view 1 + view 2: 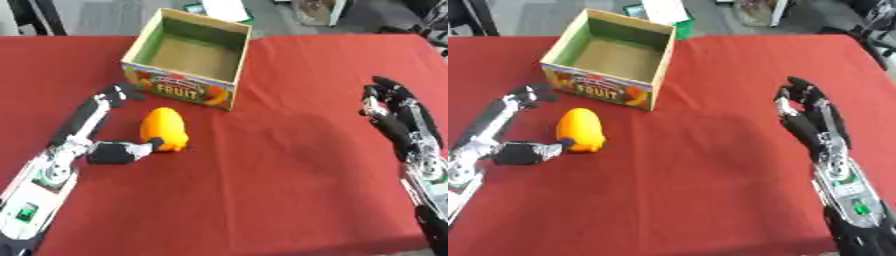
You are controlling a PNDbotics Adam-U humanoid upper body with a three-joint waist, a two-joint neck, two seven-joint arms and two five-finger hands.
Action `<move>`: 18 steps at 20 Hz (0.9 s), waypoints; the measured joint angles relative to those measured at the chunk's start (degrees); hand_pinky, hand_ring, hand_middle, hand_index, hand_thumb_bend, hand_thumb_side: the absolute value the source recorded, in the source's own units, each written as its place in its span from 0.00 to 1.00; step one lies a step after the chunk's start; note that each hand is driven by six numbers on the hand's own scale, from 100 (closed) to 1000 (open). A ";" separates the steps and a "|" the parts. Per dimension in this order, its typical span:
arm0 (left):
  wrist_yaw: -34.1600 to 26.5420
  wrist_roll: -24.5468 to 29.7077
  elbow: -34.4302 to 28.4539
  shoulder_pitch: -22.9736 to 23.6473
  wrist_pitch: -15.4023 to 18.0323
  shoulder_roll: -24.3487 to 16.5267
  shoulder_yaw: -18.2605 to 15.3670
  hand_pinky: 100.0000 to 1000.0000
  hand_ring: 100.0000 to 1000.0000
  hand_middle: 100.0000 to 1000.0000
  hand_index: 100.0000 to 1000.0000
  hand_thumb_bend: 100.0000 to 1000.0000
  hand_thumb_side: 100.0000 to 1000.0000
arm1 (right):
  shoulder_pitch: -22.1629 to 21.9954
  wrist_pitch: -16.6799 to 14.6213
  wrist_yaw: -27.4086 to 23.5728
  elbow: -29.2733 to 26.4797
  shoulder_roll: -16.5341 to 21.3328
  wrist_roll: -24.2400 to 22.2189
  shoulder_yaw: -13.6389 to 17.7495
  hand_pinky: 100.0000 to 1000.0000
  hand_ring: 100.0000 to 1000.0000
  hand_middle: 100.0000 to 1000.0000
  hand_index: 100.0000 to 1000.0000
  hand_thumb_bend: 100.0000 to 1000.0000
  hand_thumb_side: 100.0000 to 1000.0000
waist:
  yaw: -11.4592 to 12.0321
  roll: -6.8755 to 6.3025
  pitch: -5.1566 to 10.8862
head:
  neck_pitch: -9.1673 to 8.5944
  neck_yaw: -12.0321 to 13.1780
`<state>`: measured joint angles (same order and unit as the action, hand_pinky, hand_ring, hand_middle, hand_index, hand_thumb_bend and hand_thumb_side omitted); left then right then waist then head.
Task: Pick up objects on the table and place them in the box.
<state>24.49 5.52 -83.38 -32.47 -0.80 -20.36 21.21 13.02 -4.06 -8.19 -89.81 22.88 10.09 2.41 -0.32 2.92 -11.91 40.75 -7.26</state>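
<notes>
The orange fruit (163, 127), an egg-shaped object lying on the red tablecloth (289, 180), sits left of the frame's centre, just below and slightly left of the box's printed front. It is the only loose object visible on the cloth. The left hand (94, 135) comes in from the lower left corner and is spread wide around the fruit: its thumb (122, 151) reaches across from the left so that the tip touches the fruit's lower left side, while the long fingers (103, 102) stretch straight up toward the upper right, well apart from the fruit, with their tips near the box's lower left corner. Nothing is closed around the fruit; it rests on the cloth. The cardboard box (186, 92) stands in the upper left-centre of the frame, open at the top, green-lined inside, with a brown floor and the word FRUIT on its front panel; it appears to hold nothing. The right hand (807, 112) lies at the right side of the frame, its arm rising from the lower right corner, fingers relaxed and slightly spread, pointing to the upper left, holding nothing and well apart from both fruit and box.
</notes>
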 measured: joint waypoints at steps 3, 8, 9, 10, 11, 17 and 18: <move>1.76 0.42 2.24 -0.55 0.25 0.86 0.62 0.83 0.97 0.85 0.77 0.47 0.13 | 0.00 0.02 0.00 0.00 0.00 -0.02 -0.01 0.58 0.81 0.70 0.84 0.00 0.28 | -0.01 -0.01 0.03 | 0.00 0.01; 5.06 -1.48 6.39 -2.24 0.74 2.95 1.28 0.77 0.88 0.76 0.69 0.35 0.00 | 0.01 -0.05 -0.01 0.00 -0.05 -0.15 -0.30 0.58 0.81 0.70 0.84 0.00 0.28 | -0.11 -0.01 0.11 | 0.00 0.02; 5.72 -2.34 7.14 -2.61 0.76 3.41 1.32 0.76 0.86 0.74 0.66 0.33 0.00 | 0.01 -0.06 -0.01 0.00 -0.11 -0.17 -0.32 0.58 0.81 0.70 0.84 0.00 0.28 | -0.16 -0.01 0.17 | 0.00 0.03; 6.35 -3.25 7.85 -2.97 0.72 3.84 1.39 0.75 0.83 0.71 0.63 0.30 0.00 | 0.01 -0.08 -0.01 0.00 -0.18 -0.19 -0.32 0.58 0.81 0.70 0.84 0.00 0.28 | -0.21 -0.01 0.25 | 0.00 0.04; 6.80 -4.28 8.47 -3.23 0.62 4.23 1.41 0.73 0.79 0.66 0.58 0.23 0.00 | 0.01 -0.10 -0.01 0.00 -0.26 -0.22 -0.33 0.58 0.80 0.70 0.84 0.00 0.28 | -0.28 -0.01 0.31 | 0.00 0.04; 5.75 -13.62 9.52 -3.79 -1.17 5.17 0.51 0.68 0.65 0.49 0.40 0.09 0.00 | -0.01 -0.14 -0.02 0.00 -0.41 -0.25 -0.33 0.58 0.80 0.70 0.84 0.00 0.28 | -0.31 -0.07 0.31 | 0.00 0.04; 4.82 -15.03 9.16 -3.88 -1.48 5.16 0.27 0.68 0.65 0.48 0.40 0.08 0.00 | -0.01 -0.14 -0.03 0.00 -0.41 -0.25 -0.33 0.58 0.80 0.70 0.84 0.00 0.28 | -0.31 -0.12 0.31 | 0.00 0.04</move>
<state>29.31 -9.51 -74.22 -36.35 -2.28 -15.20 21.48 13.02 -4.20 -8.22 -89.81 22.48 9.84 2.08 -0.64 2.80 -11.60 40.75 -7.22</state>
